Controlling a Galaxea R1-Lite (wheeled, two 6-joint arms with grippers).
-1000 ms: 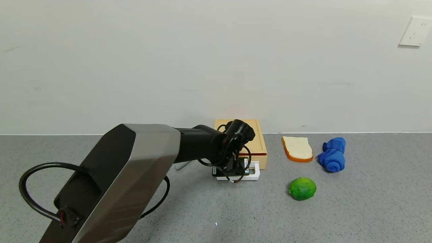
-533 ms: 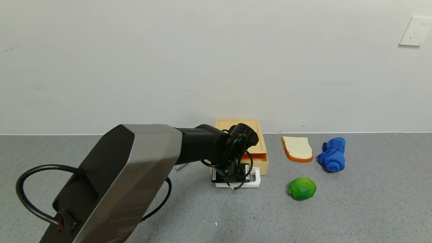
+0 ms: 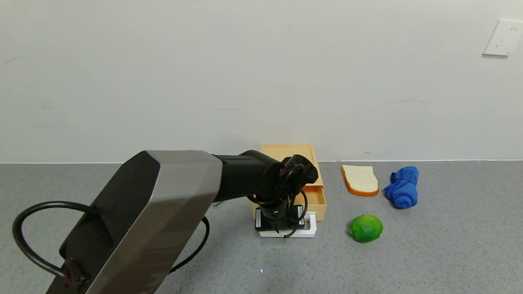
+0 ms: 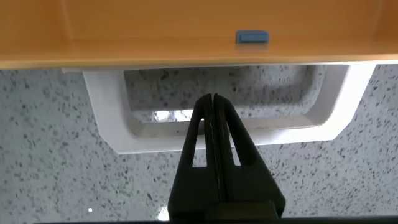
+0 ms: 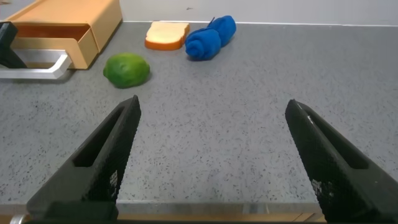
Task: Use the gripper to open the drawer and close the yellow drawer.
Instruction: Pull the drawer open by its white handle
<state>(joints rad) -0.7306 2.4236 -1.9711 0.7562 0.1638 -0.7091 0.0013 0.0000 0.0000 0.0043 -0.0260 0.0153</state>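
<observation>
The left tool was clenched, its two black fingers pressed flat together with their tips poking down inside the white loop handle of the drawer. It gripped nothing; the joined tips sat within the loop, close to the handle's outer bar, though whether they touched it could not be told. In the head view the drawer stood partly pulled out of its box, which sat at the far edge of the bench against the wall, and the left arm reached in from about 8 o'clock, hiding most of the handle. The wrist view showed a small blue tab on the drawer's inside wall. At 3 o'clock from the box lay a bread slice, with a rolled blue cloth just beyond it, and a lime rested at about 4 o'clock from the drawer front. The right tool was released, fingers spread wide, held level well above the bench well apart from the drawer.
</observation>
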